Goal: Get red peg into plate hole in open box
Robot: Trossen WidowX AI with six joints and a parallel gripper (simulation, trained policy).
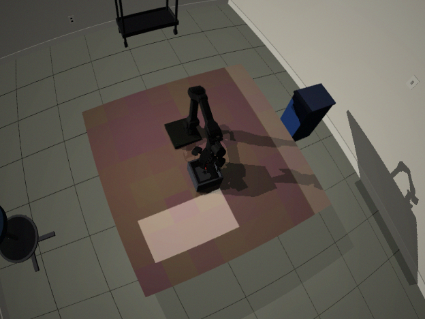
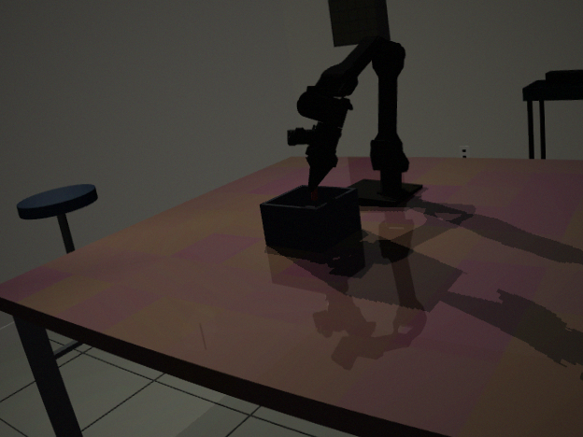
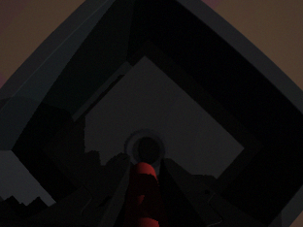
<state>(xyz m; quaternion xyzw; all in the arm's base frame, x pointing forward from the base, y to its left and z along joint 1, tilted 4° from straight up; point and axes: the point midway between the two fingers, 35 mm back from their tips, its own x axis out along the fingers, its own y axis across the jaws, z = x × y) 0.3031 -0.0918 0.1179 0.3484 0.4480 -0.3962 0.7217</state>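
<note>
My gripper (image 2: 314,189) (image 3: 145,166) is shut on the red peg (image 1: 206,168) (image 2: 315,195) (image 3: 144,189). The fingertips are at about rim height over the open dark box (image 1: 203,186) (image 2: 308,228) (image 3: 279,60). The peg points down into the box mouth. In the wrist view the grey plate (image 3: 185,121) lies at the box bottom, with a round dark hole (image 3: 148,148) ringed in grey. The peg's lower end shows just below the hole in that view and overlaps the ring's near edge. Its height above the plate cannot be told exactly.
The box stands on the patchwork table top (image 1: 137,185) (image 2: 188,301), in front of the arm's dark base plate (image 1: 178,137) (image 2: 364,188). The walls of the box stand well clear of the peg. A stool (image 1: 18,236) (image 2: 56,202) and a blue bin (image 1: 310,110) stand off the table.
</note>
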